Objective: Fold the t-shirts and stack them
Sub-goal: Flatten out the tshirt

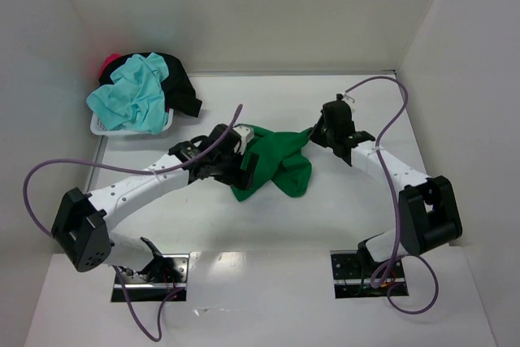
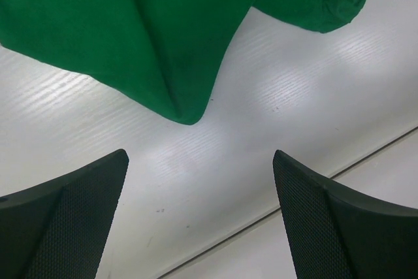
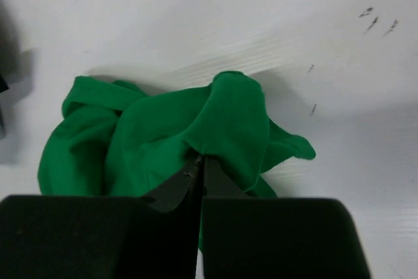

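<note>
In the far left corner of the desk (image 1: 341, 217) a white basket (image 1: 97, 127) holds a heap of cloth. A turquoise shirt (image 1: 130, 99) lies crumpled on top, a black shirt (image 1: 184, 87) spills over the basket's right side, and a bit of pink cloth (image 1: 111, 60) shows at the back.

Near the middle of the desk the left gripper (image 1: 242, 165) sits at the left side of the green shirt (image 1: 284, 164). In its wrist view the fingers are spread wide with nothing between them (image 2: 200, 156). Only bare desk shows in the gap, and a pointed fold of the shirt (image 2: 150, 31) hangs just beyond the tips.

The green shirt lies bunched in the middle of the desk, stretched out toward the far right.

At that end the right gripper (image 1: 317, 134) has its fingers pressed together (image 3: 201, 163) on a fold of the shirt (image 3: 163, 129). The rest of the cloth is rumpled on the desk beyond them.
</note>
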You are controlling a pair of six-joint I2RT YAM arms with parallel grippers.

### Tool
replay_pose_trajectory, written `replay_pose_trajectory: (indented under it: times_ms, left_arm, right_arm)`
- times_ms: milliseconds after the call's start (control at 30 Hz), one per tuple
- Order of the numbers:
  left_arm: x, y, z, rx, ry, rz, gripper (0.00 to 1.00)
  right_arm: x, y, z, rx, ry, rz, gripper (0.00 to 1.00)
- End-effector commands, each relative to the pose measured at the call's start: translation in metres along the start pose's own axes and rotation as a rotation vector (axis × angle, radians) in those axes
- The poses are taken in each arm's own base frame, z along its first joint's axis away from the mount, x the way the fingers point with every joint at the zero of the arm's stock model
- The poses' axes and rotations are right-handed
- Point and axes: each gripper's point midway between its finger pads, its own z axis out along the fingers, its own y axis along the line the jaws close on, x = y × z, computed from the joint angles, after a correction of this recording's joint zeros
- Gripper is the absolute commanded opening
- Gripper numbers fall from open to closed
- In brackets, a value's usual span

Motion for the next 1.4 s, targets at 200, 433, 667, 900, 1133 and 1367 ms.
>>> replay_pose_trajectory:
  times_ms: [200, 433, 667, 900, 1133, 1367]
  left_arm:
    - [0.019, -0.010, 0.055, -0.125, 0.077, 0.010, 0.99]
    - [0.038, 0.014, 0.077, -0.296, 0.126, -0.114, 0.99]
    - [0.027, 0.016, 0.092, -0.335, 0.084, -0.136, 0.94]
    - [0.009, -0.009, 0.102, -0.212, 0.044, -0.152, 0.94]
    - [0.018, 0.000, 0.109, -0.246, 0.036, -0.188, 0.90]
    - [0.022, 0.016, 0.114, -0.349, 0.054, -0.186, 0.34]
  right_arm:
    - [-0.082, 0.075, -0.057, -0.233, -0.148, -0.010, 0.00]
    - [-0.094, 0.088, -0.069, -0.266, -0.160, -0.029, 0.00]
    - [-0.091, 0.092, -0.072, -0.295, -0.149, -0.032, 0.00]
    - [-0.083, 0.086, -0.066, -0.282, -0.133, -0.034, 0.00]
    - [-0.080, 0.086, -0.065, -0.289, -0.127, -0.035, 0.00]
    - [-0.088, 0.091, -0.072, -0.306, -0.148, -0.033, 0.00]
